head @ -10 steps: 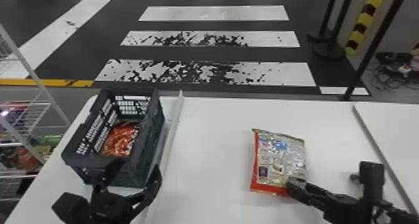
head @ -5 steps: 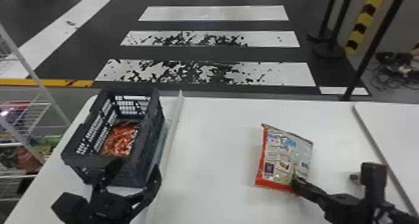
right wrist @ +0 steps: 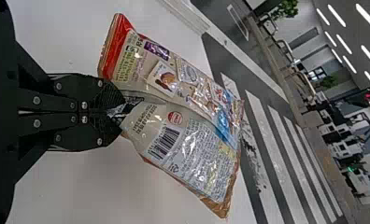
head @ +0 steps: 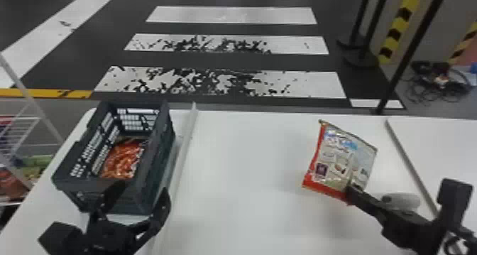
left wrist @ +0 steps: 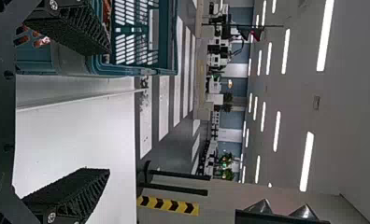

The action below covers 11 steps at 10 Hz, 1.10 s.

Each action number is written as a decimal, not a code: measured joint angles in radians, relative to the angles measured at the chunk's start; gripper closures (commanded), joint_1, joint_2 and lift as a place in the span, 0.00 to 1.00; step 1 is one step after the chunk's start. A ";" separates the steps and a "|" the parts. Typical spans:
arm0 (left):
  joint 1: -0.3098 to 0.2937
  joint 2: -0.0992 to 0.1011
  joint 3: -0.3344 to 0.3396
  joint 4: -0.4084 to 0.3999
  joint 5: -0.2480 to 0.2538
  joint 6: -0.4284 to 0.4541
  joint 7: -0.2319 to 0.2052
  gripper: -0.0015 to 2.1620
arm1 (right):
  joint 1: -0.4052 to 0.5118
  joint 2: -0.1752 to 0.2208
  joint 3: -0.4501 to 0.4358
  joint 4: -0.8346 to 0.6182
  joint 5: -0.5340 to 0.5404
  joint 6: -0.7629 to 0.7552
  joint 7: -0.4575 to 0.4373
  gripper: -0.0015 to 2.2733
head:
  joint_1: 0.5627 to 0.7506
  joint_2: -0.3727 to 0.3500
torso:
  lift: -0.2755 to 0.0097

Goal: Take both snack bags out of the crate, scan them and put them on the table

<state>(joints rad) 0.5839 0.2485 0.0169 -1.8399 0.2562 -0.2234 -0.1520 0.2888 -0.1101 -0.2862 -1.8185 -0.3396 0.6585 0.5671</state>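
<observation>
The silver-and-beige plastic snack bag with a red edge [head: 333, 162] is gripped by the right gripper [head: 351, 191], whose two flat black fingers are closed on it. The film is creased where it is pinched, and a printed barcode [right wrist: 164, 142] is shown on the face turned toward the right wrist camera. The bag is held tilted over the white table [head: 245, 186], with most of it reaching forward from the fingertips.

The left gripper [head: 142, 195] is placed at the near end of the dark blue-grey plastic crate with slotted walls [head: 142, 197]. Its fingers are spread wide, with nothing held between them. Whether the crate is touched by them cannot be told.

Ahead of the left gripper, inside the crate, the orange-red snack bag [head: 122, 160] is seen lying low. The crate itself is stood on the table, well to the left of the right gripper. Between the crate and the right gripper, just beside the crate, a long pale raised strip [head: 190, 130] is run along the tabletop. A rounded grey object [head: 403, 200] is partly hidden behind the right gripper.
</observation>
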 measured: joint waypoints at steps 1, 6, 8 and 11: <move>0.000 0.000 0.000 -0.001 0.000 0.001 0.000 0.04 | 0.003 0.006 -0.058 -0.012 -0.037 0.000 -0.005 0.99 | 0.70 0.48 | 0.64; 0.002 0.002 0.000 -0.001 0.000 0.002 -0.001 0.04 | -0.045 -0.005 -0.347 -0.001 -0.140 0.027 -0.077 0.99 | 0.70 0.20 | 0.64; 0.003 0.003 0.001 0.001 0.002 0.000 -0.001 0.04 | -0.064 -0.030 -0.399 0.034 -0.119 0.019 -0.183 0.99 | 0.70 0.08 | 0.64; 0.005 0.003 0.003 0.003 0.004 -0.001 -0.001 0.04 | -0.081 -0.060 -0.397 0.129 -0.053 -0.060 -0.309 0.99 | 0.70 0.03 | 0.64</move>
<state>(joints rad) 0.5887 0.2516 0.0197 -1.8371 0.2602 -0.2246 -0.1534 0.2083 -0.1699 -0.6827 -1.6890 -0.3925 0.5985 0.2581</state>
